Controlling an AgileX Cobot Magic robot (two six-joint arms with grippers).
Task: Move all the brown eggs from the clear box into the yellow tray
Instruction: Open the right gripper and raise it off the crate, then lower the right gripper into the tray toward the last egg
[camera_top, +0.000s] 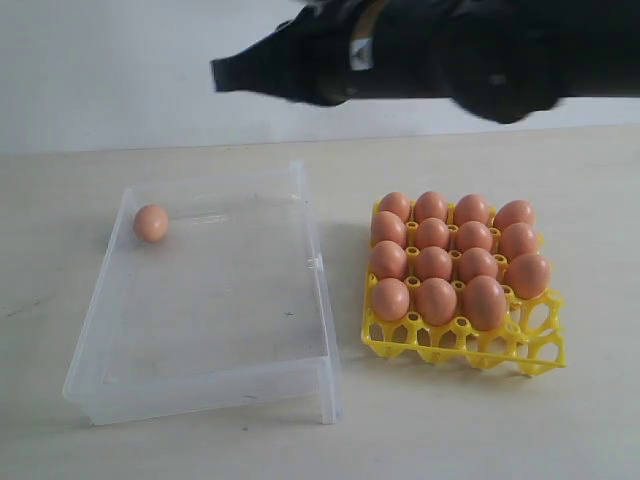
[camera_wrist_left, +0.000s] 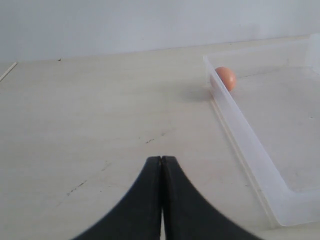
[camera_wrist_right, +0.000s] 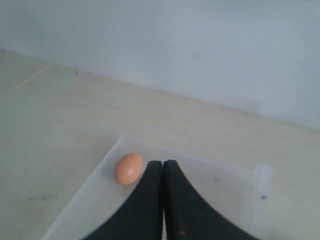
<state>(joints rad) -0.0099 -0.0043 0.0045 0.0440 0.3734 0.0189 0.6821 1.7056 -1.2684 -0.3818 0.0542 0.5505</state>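
Observation:
One brown egg (camera_top: 151, 222) lies alone in the far left corner of the clear box (camera_top: 312, 262). The yellow tray (camera_top: 460, 345) to its right holds several brown eggs (camera_top: 433, 264) in its cups. My right arm reaches in high from the right, and its gripper (camera_top: 218, 75) is shut and empty above the box's far side. In the right wrist view the shut fingertips (camera_wrist_right: 163, 162) hang just beside the lone egg (camera_wrist_right: 129, 168). My left gripper (camera_wrist_left: 161, 158) is shut over bare table to the left of the box wall (camera_wrist_left: 250, 150), with the egg (camera_wrist_left: 226, 78) further off.
The table is pale wood with a white wall behind it. The box's clip tab (camera_top: 316, 263) faces the tray, with a narrow gap between them. A table edge (camera_wrist_left: 7, 71) shows in the left wrist view.

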